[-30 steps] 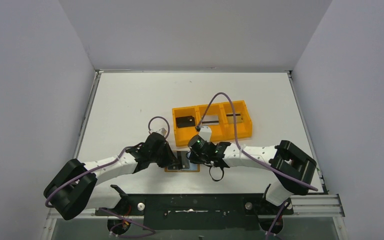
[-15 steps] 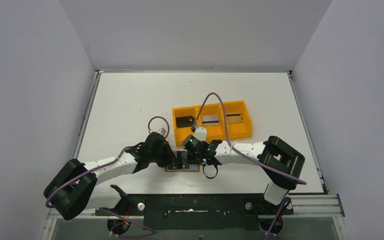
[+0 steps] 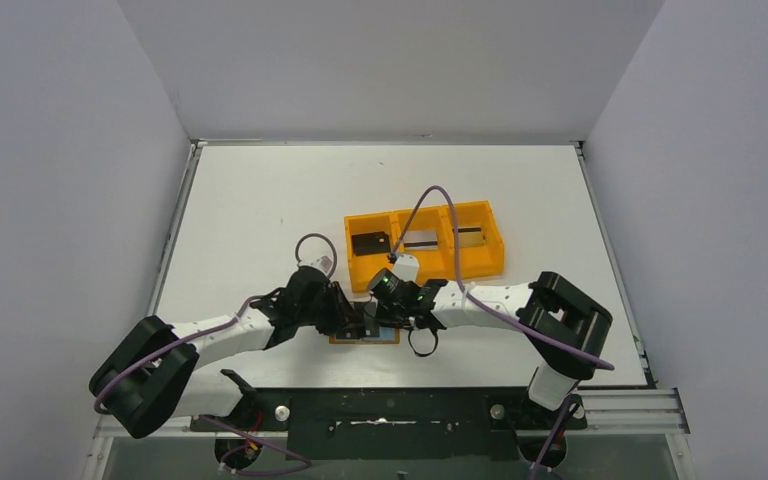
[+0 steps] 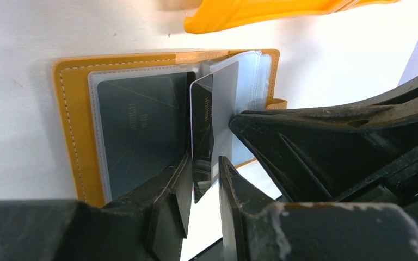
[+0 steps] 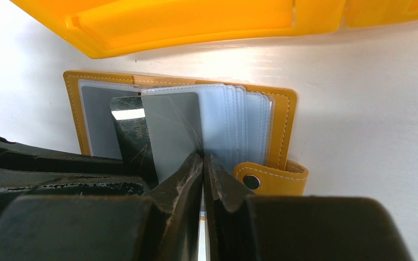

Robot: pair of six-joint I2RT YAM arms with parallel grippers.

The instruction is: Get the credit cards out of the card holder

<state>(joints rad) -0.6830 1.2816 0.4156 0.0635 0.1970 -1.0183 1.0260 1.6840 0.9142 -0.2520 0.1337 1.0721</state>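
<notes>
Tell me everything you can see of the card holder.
The card holder is tan-orange, leather-like, with pale stitching and a snap tab. It lies open flat on the white table beside the orange tray, clear sleeves fanned, one card sticking up. The left pincer and right pincer reach its middle.

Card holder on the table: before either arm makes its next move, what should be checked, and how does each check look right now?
1. Card holder lies open and flat: ok.
2. Right gripper pinched on the grey card, at its edge: ok.
3. Left gripper clamped on the same card: not ok; its fingers sit either side with a gap showing.
4. The raised card clear of the sleeves: cannot tell.
5. All cards out: not ok; a pocketed card sits in the left panel.
6. Orange tray apart from the holder: ok.
</notes>
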